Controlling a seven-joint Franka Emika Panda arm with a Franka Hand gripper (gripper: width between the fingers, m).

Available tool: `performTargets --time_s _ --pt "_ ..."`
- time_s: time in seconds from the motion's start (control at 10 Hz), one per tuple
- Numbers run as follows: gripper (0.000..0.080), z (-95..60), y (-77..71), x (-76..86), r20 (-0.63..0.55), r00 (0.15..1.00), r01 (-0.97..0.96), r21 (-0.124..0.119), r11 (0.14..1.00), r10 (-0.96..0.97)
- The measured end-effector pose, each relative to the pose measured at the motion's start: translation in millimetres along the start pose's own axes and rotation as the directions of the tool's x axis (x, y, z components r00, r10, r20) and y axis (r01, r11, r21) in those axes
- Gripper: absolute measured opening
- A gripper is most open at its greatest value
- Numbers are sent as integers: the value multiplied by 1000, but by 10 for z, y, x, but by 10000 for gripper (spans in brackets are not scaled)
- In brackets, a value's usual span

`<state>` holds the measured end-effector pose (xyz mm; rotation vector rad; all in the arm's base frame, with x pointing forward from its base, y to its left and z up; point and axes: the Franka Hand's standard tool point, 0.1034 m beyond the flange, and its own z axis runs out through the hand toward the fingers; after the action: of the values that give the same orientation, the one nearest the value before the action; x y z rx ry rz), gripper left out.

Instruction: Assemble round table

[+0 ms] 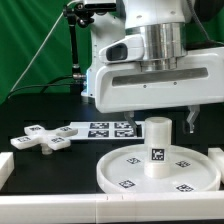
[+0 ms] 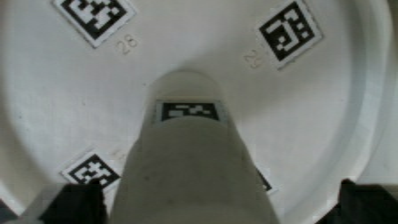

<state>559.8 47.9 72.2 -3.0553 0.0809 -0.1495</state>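
The large rimmed round disc [image 1: 125,172] lies flat on the black table at the exterior view's right. The short thick cylinder leg [image 1: 158,148] stands upright on its middle, a tag facing out. The cross-shaped foot [image 1: 45,138] lies apart at the exterior view's left. My gripper [image 1: 160,115] hangs over the leg's top, one finger [image 1: 190,120] showing on each side of it. In the wrist view the leg [image 2: 192,160] runs between my gripper's [image 2: 214,205] dark fingers [image 2: 363,205], with a gap on each side. The jaws are open. The disc [image 2: 196,40] fills the background.
The marker board [image 1: 100,128] lies flat behind the disc, between it and the foot. A low white rail [image 1: 60,208] runs along the table's front edge, with a white block [image 1: 5,170] at the exterior view's left. A black stand [image 1: 75,50] rises at the back.
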Motion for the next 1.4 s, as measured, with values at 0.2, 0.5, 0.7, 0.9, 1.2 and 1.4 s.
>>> performTargets --time_s 0.2,0.5,0.7,0.9,1.2,1.4 --pt "648 2 17 0 1 988 152 -1 988 -152" --pt "648 3 28 2 2 935 354 -4 935 -354" --pt "648 -16 29 36 14 811 585 -28 811 -585" --pt "648 -16 20 43 42 671 741 -29 670 -740" --pt "648 1 36 31 60 510 860 -24 510 -858" --pt "648 11 31 26 80 366 930 -21 366 -927"
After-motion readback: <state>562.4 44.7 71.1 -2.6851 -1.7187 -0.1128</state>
